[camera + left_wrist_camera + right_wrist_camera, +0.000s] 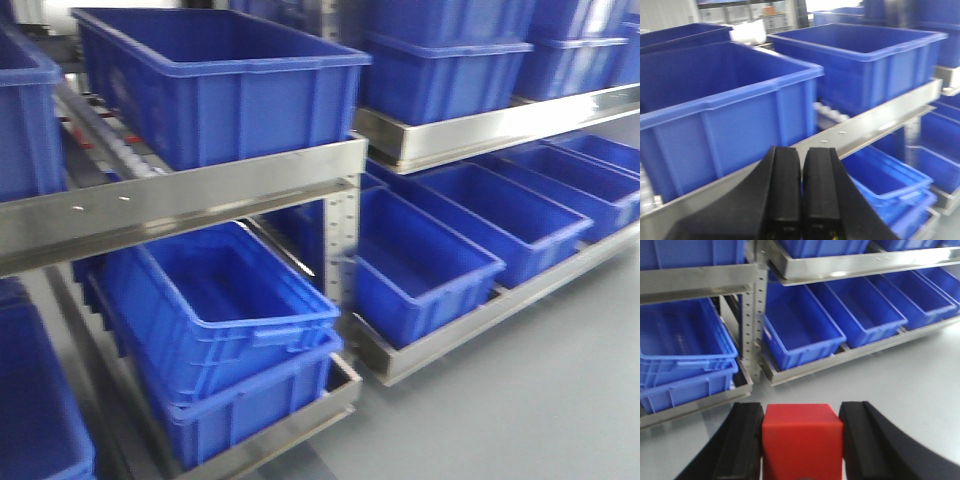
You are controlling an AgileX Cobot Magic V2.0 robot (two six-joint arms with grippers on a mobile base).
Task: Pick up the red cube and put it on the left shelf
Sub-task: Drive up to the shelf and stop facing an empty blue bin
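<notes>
The red cube (pixel 802 440) sits between the black fingers of my right gripper (pixel 802 410), which is shut on it above the grey floor, in front of the racks. The left shelf (pixel 690 282) stands ahead and to the left in the right wrist view; its riveted steel front bar (pixel 180 205) carries a big blue bin (pixel 220 85). My left gripper (pixel 801 152) is shut with nothing in it, right in front of that shelf's front bar (pixel 865 122). Neither gripper shows in the front view.
Two stacked blue bins (pixel 220 310) fill the left shelf's lower tier. A perforated upright post (pixel 342 250) separates it from a second steel rack (pixel 480 130) on the right, holding more blue bins. Grey floor (pixel 520 400) lies in front of the racks.
</notes>
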